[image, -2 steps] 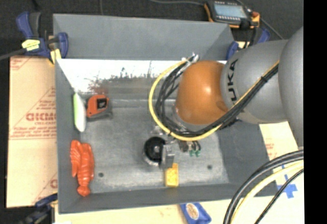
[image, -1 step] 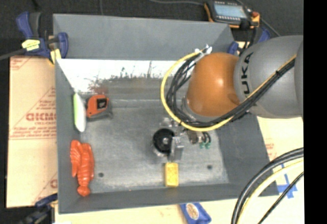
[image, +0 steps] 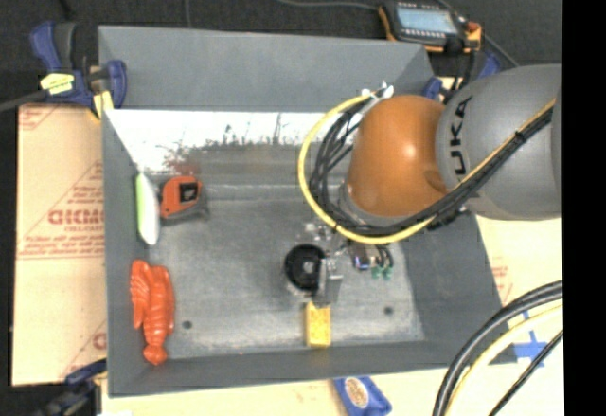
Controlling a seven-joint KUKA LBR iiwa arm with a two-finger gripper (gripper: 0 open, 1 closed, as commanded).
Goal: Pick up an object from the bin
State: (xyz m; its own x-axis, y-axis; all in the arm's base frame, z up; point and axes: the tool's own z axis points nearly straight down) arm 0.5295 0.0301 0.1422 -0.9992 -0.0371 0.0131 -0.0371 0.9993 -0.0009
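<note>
**Orange wrist cover (image: 393, 153) above the bin's (image: 256, 73) middle**

Beneath it the gripper (image: 327, 264) sits just beside a black disc (image: 302, 267); whether it is open or closed cannot be told. A glancing touch could push the disc against the yellow block (image: 318, 326). The bin also holds an orange lobster toy (image: 151, 308) and a tape measure (image: 179, 195).

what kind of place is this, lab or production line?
Likely a robot-grasping lab rig: a grey metal bin of unrelated odds (orange lobster-like toy, tape measure, yellow block), with the gripper reaching in.
</note>
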